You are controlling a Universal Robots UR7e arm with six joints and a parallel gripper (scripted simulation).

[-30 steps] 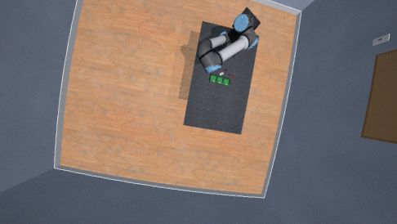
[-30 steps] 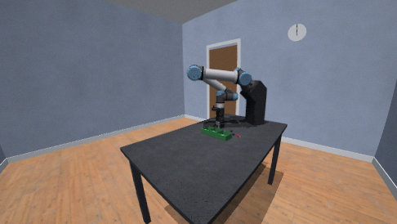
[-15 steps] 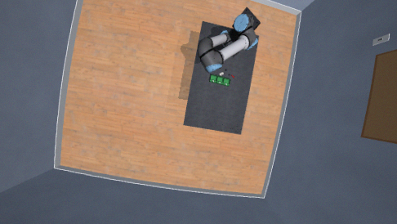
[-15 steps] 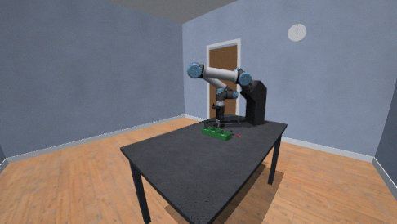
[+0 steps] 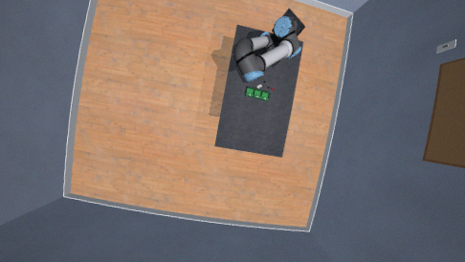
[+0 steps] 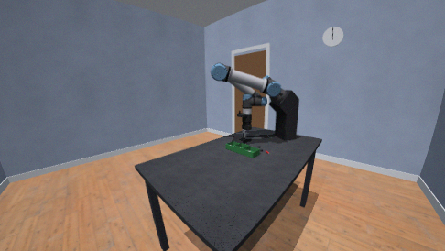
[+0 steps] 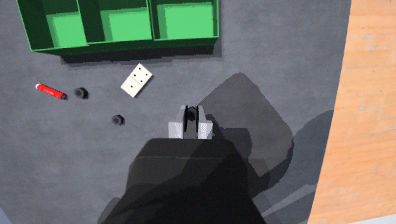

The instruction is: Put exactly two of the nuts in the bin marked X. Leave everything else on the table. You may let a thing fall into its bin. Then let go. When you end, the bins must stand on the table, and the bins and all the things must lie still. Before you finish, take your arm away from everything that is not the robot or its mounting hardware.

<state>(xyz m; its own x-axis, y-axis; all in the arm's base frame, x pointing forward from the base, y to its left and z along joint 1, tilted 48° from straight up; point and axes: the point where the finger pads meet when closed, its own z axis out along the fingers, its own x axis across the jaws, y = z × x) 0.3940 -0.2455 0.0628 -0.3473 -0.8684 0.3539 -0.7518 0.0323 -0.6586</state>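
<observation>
Wrist view shows the gripper with its two fingers clamped on a small dark nut, which sits between the pads near the fingertips. Two more dark nuts lie on the table: one nut is just beside the dark end of a red pen, and the other nut lies between that one and the gripper in the wrist picture. A white domino rests near the row of three green bins, not touching it. The bins stand on the table side by side; the X mark cannot be made out. The parts of their floors that show in the wrist view are bare, but the bins run out of that picture. From the exterior, the arm reaches over the table and the gripper points down, behind the bins.
</observation>
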